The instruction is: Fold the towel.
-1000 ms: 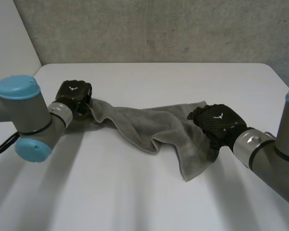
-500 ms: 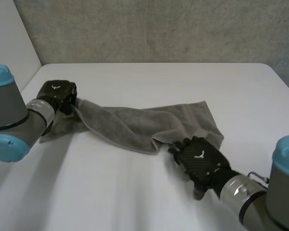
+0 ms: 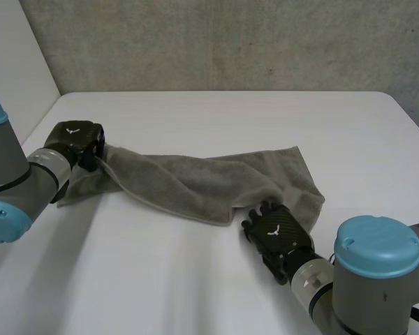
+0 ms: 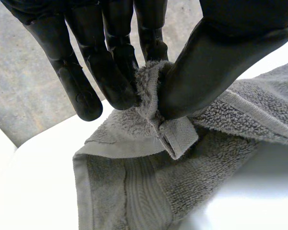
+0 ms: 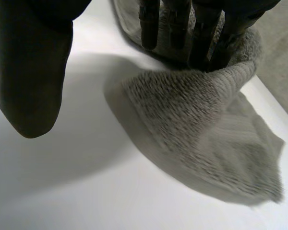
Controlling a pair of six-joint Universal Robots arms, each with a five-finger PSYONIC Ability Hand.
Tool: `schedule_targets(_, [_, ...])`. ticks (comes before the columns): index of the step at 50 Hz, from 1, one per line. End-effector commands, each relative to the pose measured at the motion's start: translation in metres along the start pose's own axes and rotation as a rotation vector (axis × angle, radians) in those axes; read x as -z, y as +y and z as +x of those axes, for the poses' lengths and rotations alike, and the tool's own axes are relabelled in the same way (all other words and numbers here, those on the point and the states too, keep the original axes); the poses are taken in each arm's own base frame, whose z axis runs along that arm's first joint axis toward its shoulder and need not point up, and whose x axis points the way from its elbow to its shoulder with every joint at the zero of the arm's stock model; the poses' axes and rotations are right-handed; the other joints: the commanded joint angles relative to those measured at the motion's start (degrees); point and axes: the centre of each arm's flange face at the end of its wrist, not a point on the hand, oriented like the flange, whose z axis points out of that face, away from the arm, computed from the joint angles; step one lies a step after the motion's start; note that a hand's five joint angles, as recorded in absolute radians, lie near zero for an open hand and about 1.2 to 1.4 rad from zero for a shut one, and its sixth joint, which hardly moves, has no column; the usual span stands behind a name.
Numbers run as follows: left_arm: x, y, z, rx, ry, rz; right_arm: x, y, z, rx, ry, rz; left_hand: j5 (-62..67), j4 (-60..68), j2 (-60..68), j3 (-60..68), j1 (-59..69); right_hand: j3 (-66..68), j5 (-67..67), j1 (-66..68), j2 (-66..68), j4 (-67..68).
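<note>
Right robot hand (image 3: 278,236) has drawn back, open against towel (image 3: 195,183) edge; left robot hand (image 3: 75,139) pinches its corner

Left hand (image 3: 73,137) pinching towel (image 3: 195,183); right hand (image 3: 276,234) fingers straight, thumb apart.

I see open counter (image 3: 230,118) beyond the left robot hand (image 3: 73,138) and right robot hand (image 3: 276,234); between them only the towel (image 3: 195,183) intervenes.
</note>
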Motion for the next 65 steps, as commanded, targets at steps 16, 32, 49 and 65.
schedule_targets(16, [-0.003, 0.002, -0.020, 0.063, -0.047, -0.006, -0.011, 0.014, 0.059, -0.040, 0.178, -0.064, 6.2, 2.8, 6.6, 3.9, 7.4, 5.1, 3.9, 4.3, 5.1, 5.2])
schedule_targets(32, [-0.001, 0.000, -0.024, 0.067, -0.059, 0.000, -0.005, -0.006, 0.105, 0.000, 0.278, 0.019, 6.2, 2.8, 6.6, 3.9, 7.4, 19.5, 18.3, 18.7, 19.5, 19.6])
schedule_targets(49, [0.002, 0.005, -0.021, 0.069, -0.052, -0.018, -0.025, 0.009, 0.120, -0.049, 0.185, 0.076, 6.1, 2.7, 6.5, 3.8, 7.2, 64.4, 63.2, 63.6, 64.4, 64.5])
schedule_targets(65, [0.027, -0.025, -0.021, 0.078, -0.015, 0.064, 0.011, -0.039, 0.176, -0.258, 0.177, 0.139, 6.2, 2.8, 6.6, 3.9, 7.4, 47.2, 45.9, 46.3, 47.1, 47.2])
